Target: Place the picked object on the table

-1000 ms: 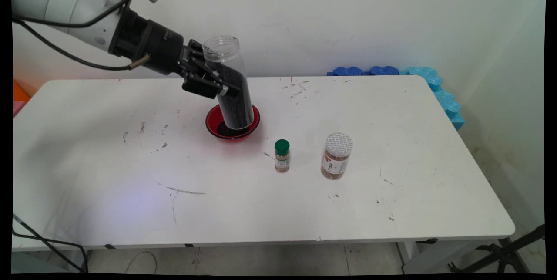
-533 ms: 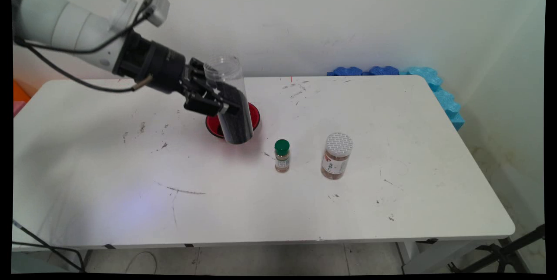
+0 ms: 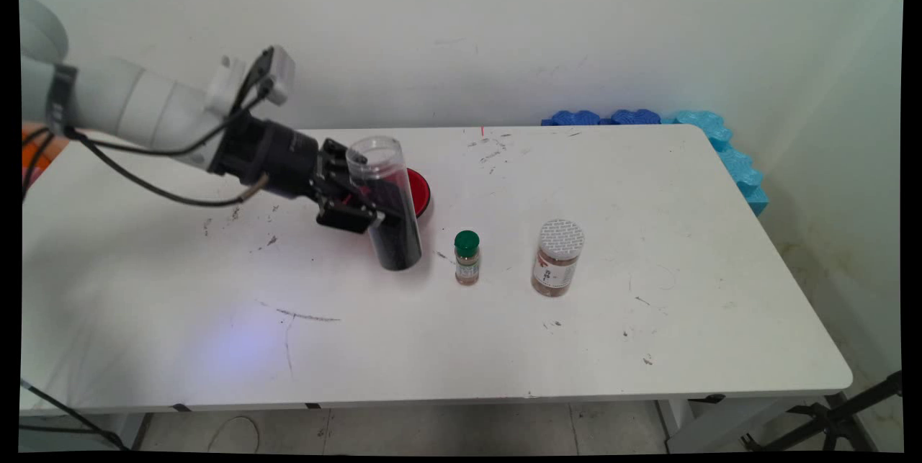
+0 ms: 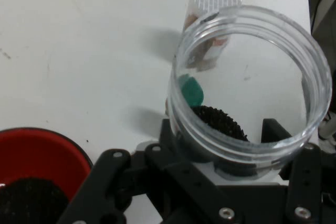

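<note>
On the near side of the table [image 3: 504,348], a small green-capped bottle [image 3: 467,257] stands beside a larger white-capped jar [image 3: 557,257]. Just left of them, the gripper [image 3: 374,207] is clamped on an open clear jar [image 3: 385,204] partly full of black grains, tilted slightly, its base low over the table. Behind it sits a red bowl [image 4: 37,156] holding black grains.

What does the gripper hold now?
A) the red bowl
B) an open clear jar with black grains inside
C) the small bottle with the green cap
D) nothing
B: the gripper is closed around the open clear jar with black grains in its lower part, just in front of the red bowl.
</note>
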